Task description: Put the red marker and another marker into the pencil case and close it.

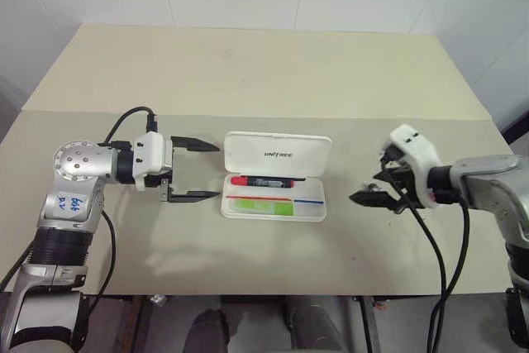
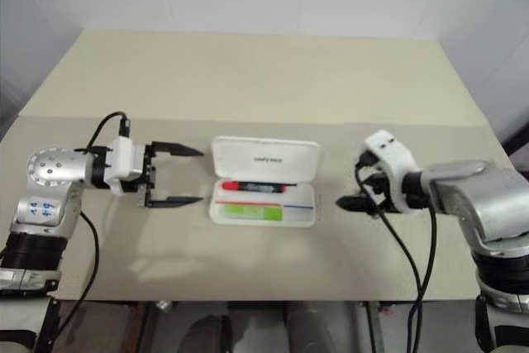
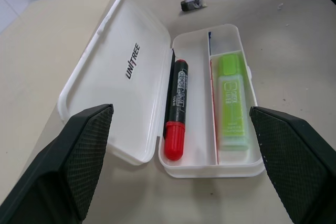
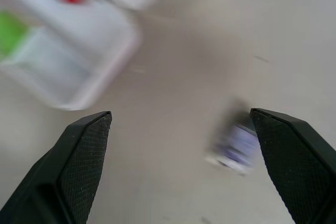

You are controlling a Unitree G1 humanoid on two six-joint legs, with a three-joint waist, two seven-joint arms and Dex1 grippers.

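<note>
The white pencil case lies open in the middle of the table, its lid laid flat on the far side. In its far compartment rests the red marker, cap toward my left gripper. The light-green marker lies in the near compartment. My left gripper hovers just left of the case, pointing at it, open and empty. To the right of the case, a hand's width away, my right gripper is also open and empty.
A small block, like an eraser in a sleeve, lies on the table right of the case, under my right gripper. The table's front edge runs close below the case. Black cables hang from both wrists.
</note>
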